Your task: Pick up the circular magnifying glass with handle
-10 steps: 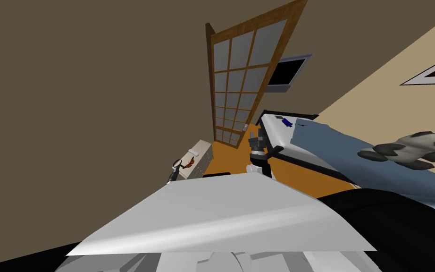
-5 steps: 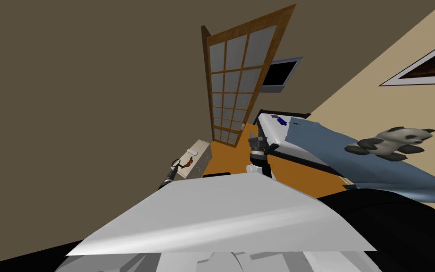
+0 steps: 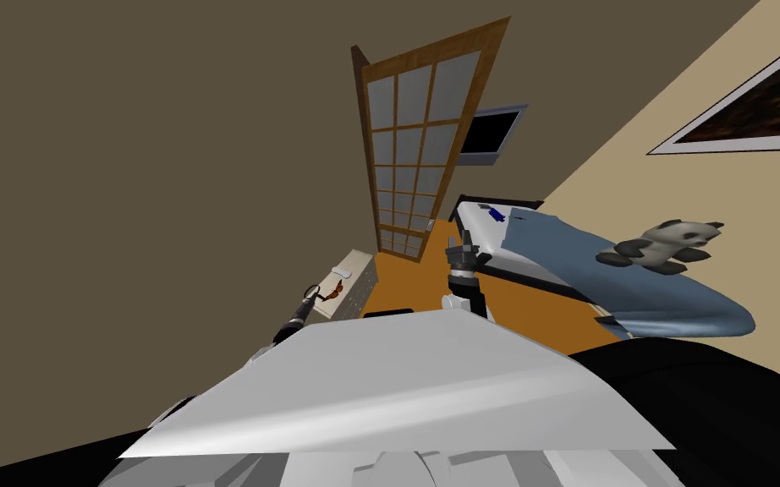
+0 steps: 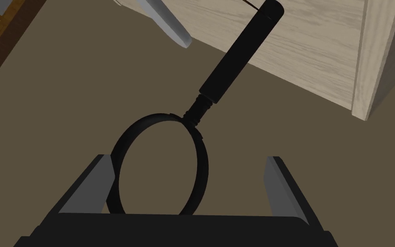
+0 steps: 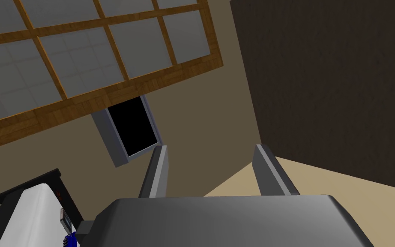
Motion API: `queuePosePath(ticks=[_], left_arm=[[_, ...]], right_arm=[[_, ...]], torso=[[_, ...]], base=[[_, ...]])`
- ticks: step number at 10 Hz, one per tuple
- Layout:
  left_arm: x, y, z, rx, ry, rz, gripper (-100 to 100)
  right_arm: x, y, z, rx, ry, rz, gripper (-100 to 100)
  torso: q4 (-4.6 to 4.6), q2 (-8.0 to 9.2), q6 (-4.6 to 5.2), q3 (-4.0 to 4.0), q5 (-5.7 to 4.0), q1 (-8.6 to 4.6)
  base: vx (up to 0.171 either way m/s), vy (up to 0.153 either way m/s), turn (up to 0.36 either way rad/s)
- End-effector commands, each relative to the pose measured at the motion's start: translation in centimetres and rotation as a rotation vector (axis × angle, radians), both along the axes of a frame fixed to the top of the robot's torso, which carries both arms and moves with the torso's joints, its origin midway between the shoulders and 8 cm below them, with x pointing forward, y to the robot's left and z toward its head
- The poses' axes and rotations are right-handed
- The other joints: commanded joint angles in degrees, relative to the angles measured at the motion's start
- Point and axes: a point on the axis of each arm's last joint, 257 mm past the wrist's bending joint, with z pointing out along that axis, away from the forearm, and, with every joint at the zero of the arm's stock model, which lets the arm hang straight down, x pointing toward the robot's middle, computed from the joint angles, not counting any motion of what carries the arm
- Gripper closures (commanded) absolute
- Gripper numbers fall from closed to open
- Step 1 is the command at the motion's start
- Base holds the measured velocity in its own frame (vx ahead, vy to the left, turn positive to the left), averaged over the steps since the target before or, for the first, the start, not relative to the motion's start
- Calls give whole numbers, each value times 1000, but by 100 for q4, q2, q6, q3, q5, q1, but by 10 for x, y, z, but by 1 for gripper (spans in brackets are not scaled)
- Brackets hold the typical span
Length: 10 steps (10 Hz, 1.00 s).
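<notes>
Standing close to a light wood cabinet point(image 3: 365, 286), with the left gripper point(image 4: 188, 157) held out at its near corner. Spread wide, clamping nothing.

See the black magnifying glass point(image 4: 231, 70) right at that gripper: round rim down between the 2 fingers point(image 4: 91, 186), touching or overlapping 1 of them and well clear of the other, with the brown wall point(image 3: 168, 169) showing through the ring. Straight handle pointing away from the gripper, its tip overlapping the cabinet's pale wood face. Cannot tell whether the glass rests on the cabinet or hangs just off its edge.

Beside the handle, at the cabinet's top, a pale grey oblong thing point(image 4: 171, 23). In the head view, also on the cabinet's top, a small orange-brown thing point(image 3: 336, 290) just beside the glass.

Have the right gripper point(image 5: 211, 146) raised well apart from the cabinet, out over the orange floor point(image 3: 405, 283) on the side away from the brown wall. Its 2 fingers parted, with nothing between them.
</notes>
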Motion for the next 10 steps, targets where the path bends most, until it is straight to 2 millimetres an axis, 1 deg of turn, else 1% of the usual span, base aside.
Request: queuePosePath(ticks=[1, 3, 4, 5, 7, 8, 9, 10], left_arm=[[2, 10, 1, 7, 28, -11, -100], [4, 20, 2, 16, 56, -20, -100], [4, 20, 2, 16, 56, -20, -100], [5, 29, 4, 25, 83, -25, -100], [5, 40, 5, 35, 110, -27, -100], [6, 37, 6, 33, 100, -29, -100], [6, 38, 5, 32, 103, -27, 0], [17, 20, 2, 29, 106, -59, -100]], right_arm=[[0, 0, 0, 0, 0, 0, 0], [0, 0, 0, 0, 0, 0, 0], [0, 0, 0, 0, 0, 0, 0], [0, 0, 0, 0, 0, 0, 0], [0, 0, 0, 0, 0, 0, 0], [0, 0, 0, 0, 0, 0, 0], [0, 0, 0, 0, 0, 0, 0], [0, 0, 0, 0, 0, 0, 0]], torso=[[0, 0, 0, 0, 0, 0], [0, 1, -1, 1, 0, -1], [0, -2, -1, -1, 1, 1], [-2, -9, -2, -5, 2, 6], [-1, -4, -1, -2, 1, 4], [-1, -4, -2, -2, 1, 4], [-2, -10, -3, -5, 3, 6], [-3, -15, -2, -8, 3, 8]], base=[[-53, -25, -67], [-47, -25, -79], [-20, -7, -19], [-28, -16, -106], [-42, -16, -68], [-16, -6, -3], [0, 0, 0], [17, 28, 208]])
